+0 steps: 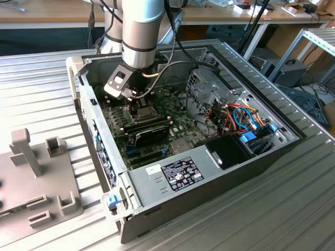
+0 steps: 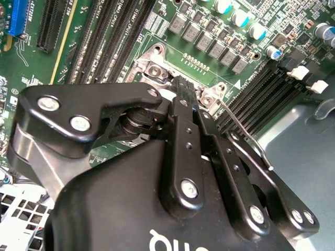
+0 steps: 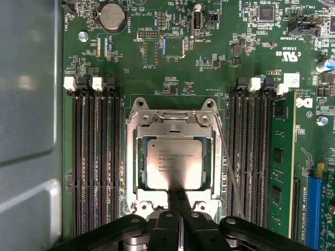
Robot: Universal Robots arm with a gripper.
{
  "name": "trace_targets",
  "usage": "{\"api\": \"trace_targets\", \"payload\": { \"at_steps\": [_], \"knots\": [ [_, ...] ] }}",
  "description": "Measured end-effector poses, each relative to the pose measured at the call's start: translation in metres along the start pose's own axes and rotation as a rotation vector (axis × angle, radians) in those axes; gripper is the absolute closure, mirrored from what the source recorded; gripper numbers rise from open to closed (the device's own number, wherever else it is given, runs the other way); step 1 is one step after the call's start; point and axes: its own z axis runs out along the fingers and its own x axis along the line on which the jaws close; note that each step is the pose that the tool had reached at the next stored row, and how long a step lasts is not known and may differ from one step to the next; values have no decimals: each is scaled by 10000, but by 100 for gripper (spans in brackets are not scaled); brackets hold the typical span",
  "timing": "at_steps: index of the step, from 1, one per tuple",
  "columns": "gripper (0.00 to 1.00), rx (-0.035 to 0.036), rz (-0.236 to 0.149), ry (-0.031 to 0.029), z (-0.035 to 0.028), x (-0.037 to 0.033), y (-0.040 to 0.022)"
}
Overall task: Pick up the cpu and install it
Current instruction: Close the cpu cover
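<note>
The cpu point(image 3: 174, 163), a small silver-grey square chip, lies flat in its socket on the green motherboard in the first wrist view. The hinged metal frame point(image 3: 172, 119) sits around it. My gripper point(image 3: 178, 194) is shut, its two thin black fingers pressed together with nothing between them. Their tips are at the edge of the cpu, over the frame's rim. In the second wrist view the gripper point(image 2: 180, 83) points down at the socket, and most of the socket is hidden behind it. The exterior view shows the gripper point(image 1: 137, 102) lowered into the open computer case.
A thin wire lever point(image 3: 226, 162) runs along one side of the socket. Memory slots point(image 3: 97, 157) flank it, one holding a green module point(image 3: 280, 167). A long black expansion card point(image 1: 149, 128), a drive cage point(image 1: 207, 89) and coloured cables point(image 1: 243, 117) crowd the case. A grey fixture point(image 1: 36, 178) stands outside it.
</note>
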Motion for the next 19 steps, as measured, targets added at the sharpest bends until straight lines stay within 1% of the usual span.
{"api": "trace_targets", "payload": {
  "at_steps": [5,10,15,19],
  "knots": [
    [89,5,0,-7,33,-1,-1],
    [89,2,0,-2,42,0,-1],
    [89,1,0,-2,41,0,-1],
    [89,-7,1,-1,14,2,1]
  ]
}}
